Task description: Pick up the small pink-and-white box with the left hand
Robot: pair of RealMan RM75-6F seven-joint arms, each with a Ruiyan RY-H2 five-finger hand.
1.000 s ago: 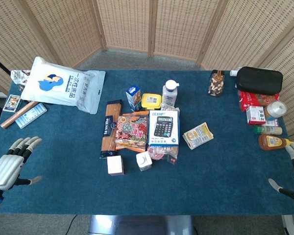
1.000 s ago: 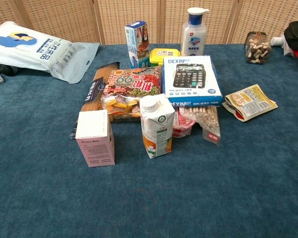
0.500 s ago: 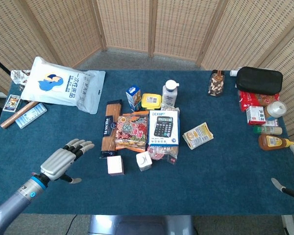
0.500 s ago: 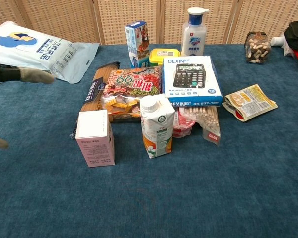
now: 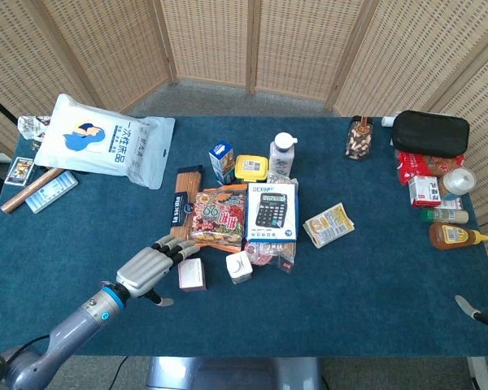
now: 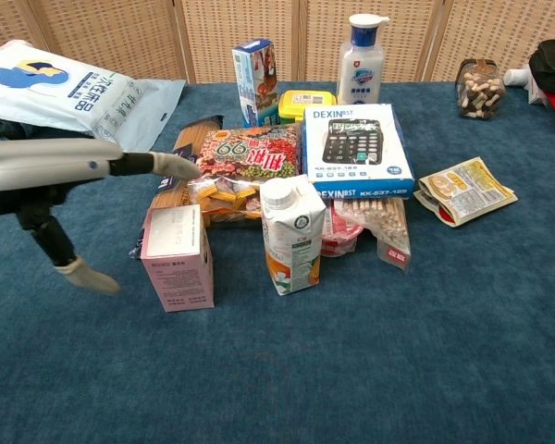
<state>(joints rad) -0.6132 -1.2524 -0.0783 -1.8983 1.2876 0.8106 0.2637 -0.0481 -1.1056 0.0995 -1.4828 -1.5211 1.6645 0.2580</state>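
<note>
The left hand (image 5: pixel 149 271) hovers with fingers spread and empty, just left of the small pink-and-white cardboard box (image 6: pixel 177 256), thumb (image 6: pixel 89 277) low beside it. The box stands upright near the table's front, close to a white juice carton (image 6: pixel 291 234). A careless closing sweep could topple the box or push it into the carton.

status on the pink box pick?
Done: the left hand has reached the small pink-and-white box, fingers extended above it, thumb low beside it. In hand: nothing; the box stands on the table, no visible grip. Left: close the fingers, lift.
</note>
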